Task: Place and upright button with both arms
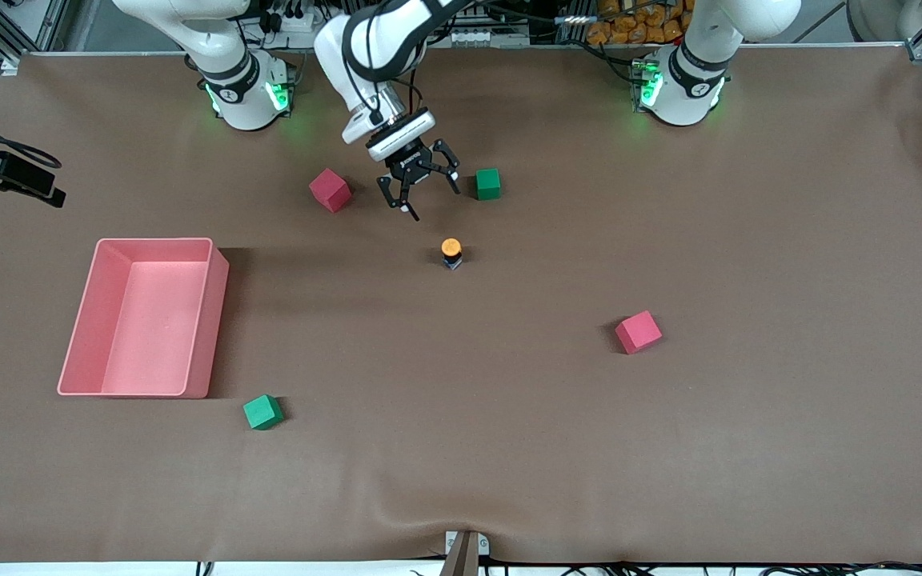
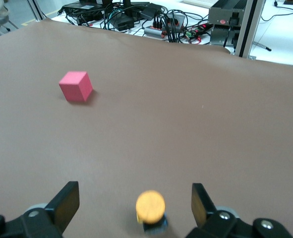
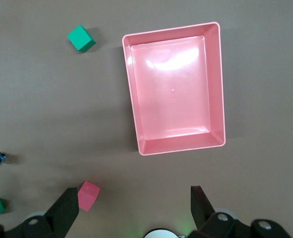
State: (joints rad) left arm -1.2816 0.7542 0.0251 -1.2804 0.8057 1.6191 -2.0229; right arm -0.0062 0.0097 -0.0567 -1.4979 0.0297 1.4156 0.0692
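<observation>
Front view | button (image 1: 450, 253): upright on desk (image 1: 749, 440), orange cap up, nearer the camera than green cube (image 1: 487, 183) | likely light, rigid, tippy; best pinched on black body under cap | left tool (image 1: 419, 184): open, empty, angled down above the desk near button | right tool (image 3: 131, 210): open, high above pink tray (image 3: 214, 84), waiting

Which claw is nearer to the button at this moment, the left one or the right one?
Left. The left claw hangs open over the table right beside the button. The right claw, open too, waits high up above the pink tray, well away from the button.
</observation>
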